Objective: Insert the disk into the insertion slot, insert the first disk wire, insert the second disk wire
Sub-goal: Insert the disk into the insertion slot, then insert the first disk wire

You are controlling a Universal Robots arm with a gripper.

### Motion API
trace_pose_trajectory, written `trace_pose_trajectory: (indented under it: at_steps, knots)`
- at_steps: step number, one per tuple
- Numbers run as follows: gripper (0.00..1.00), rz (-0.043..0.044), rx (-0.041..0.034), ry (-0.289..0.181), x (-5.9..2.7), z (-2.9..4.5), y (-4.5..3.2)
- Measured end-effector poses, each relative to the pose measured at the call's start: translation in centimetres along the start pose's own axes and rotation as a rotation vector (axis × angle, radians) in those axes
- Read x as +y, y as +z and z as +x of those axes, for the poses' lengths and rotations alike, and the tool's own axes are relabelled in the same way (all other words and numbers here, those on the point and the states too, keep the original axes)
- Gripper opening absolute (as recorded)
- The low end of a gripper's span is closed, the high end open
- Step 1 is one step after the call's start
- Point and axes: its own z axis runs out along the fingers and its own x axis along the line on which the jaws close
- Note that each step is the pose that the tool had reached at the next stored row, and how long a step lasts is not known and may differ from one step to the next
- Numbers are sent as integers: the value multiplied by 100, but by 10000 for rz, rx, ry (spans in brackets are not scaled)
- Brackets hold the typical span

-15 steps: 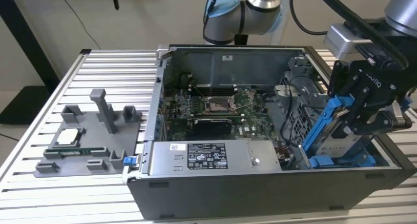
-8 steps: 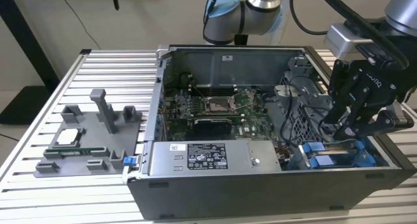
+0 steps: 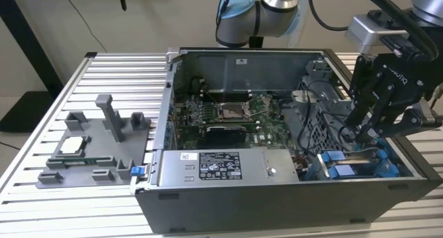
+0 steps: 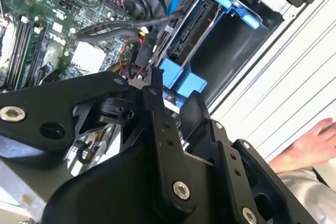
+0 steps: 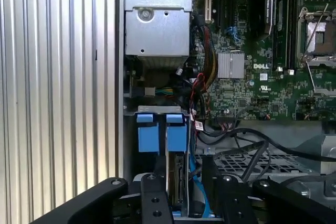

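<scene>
Matte black gripper (image 3: 361, 136) hanging close over the disk (image 5: 177, 174), open and empty, flat silver-grey disk in blue plastic carrier (image 5: 176, 137) sitting on edge in the slot (image 4: 231, 61), corner of steel computer case (image 3: 277, 204), ribbed aluminium bench (image 3: 41, 207).

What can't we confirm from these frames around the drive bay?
1. Drive bay interior: in the exterior view, the case wall stands in front of it.
2. How deep the disk sits: in the first wrist view, the gripper covers its near end.
3. Where the black cable ends: in the second wrist view, lost behind the gripper and other wires.
4. Person's hand: cut off by the second wrist view's edge.
</scene>
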Motion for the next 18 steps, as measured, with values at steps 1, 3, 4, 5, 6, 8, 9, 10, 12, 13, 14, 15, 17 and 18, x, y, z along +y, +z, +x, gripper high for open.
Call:
trace_pose_trajectory:
  at_steps: [1,3,4,5,6,8,9,10,12,13,14,15,17,18]
  knots:
    - [100,0,-8,0,1,-13,-6]
    - [100,0,-26,0,2,-44,-16]
    - [100,2,-42,-1,2,-63,-17]
    - [100,10,-84,-3,2,-79,-17]
    - [100,22,-145,-5,3,-91,-16]
    - [100,56,-292,-13,3,-111,-15]
    - [100,90,-380,-21,4,-117,-14]
    - [100,146,-465,-36,3,-122,-14]
    - [100,342,-577,-70,3,-126,-15]
    - [100,463,-606,-91,3,-126,-14]
    - [100,611,-625,-122,3,-127,-14]
    - [100,766,-632,-155,3,-127,-13]
    - [100,924,-634,-231,3,-126,-4]
    - [100,940,-633,-290,2,-126,2]
